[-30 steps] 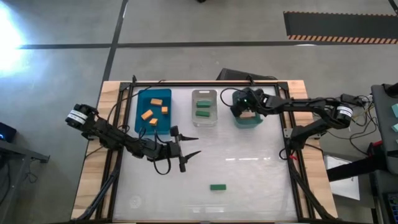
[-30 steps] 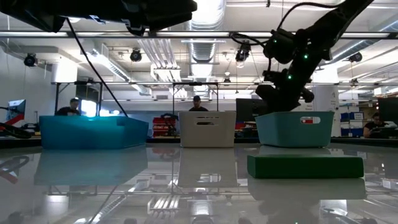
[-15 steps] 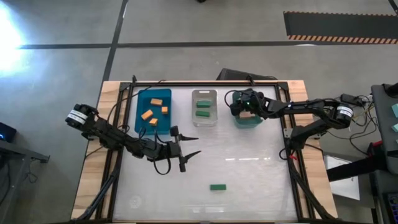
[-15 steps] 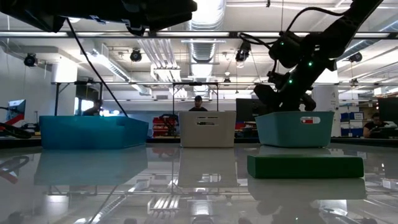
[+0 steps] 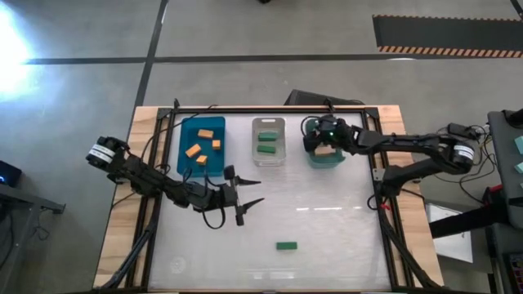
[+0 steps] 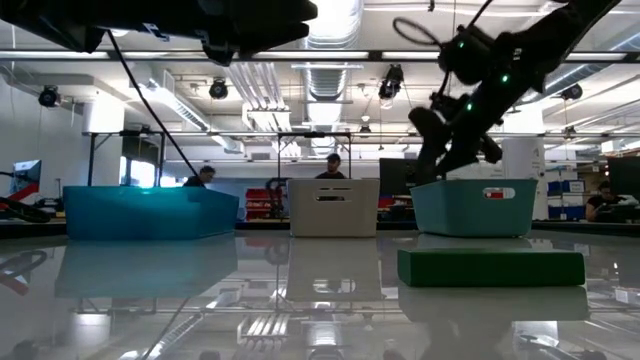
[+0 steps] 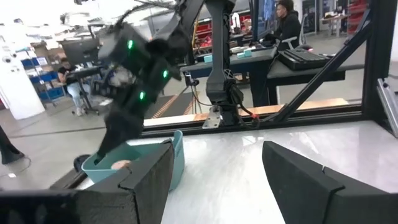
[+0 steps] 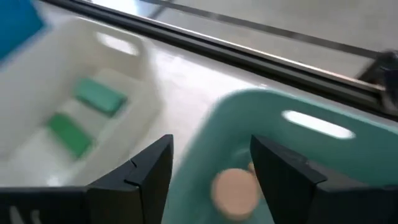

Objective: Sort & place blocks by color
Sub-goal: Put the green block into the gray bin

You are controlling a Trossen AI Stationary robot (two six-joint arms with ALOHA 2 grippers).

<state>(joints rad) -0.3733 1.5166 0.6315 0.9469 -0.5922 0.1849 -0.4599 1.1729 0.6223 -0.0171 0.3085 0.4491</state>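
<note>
My right gripper [image 8: 211, 163] hovers open and empty just above the teal bin [image 5: 329, 161], tilted down over its left part. A pale tan block [image 8: 235, 186] lies on the bin's floor below the fingers. Several orange blocks [image 5: 202, 140] lie in the blue bin [image 5: 186, 163]. Two green blocks [image 5: 267, 143] lie in the clear bin [image 5: 267, 160]. One green bar [image 5: 285, 245] lies flat on the table toward the near edge. My left gripper [image 5: 257, 191] waits open and empty above the table, near the blue bin's near right corner.
The three bins stand in a row along the far side of the table: blue on the left, clear in the middle, teal on the right. Black frame rails [image 5: 270, 109] run along the table's edges. People [image 6: 331, 166] move in the room beyond the table.
My right gripper has risen from the teal bin's rim to a little above it and has tipped its fingers upward, shifting slightly toward the table's left. The tan block has stayed in the bin.
</note>
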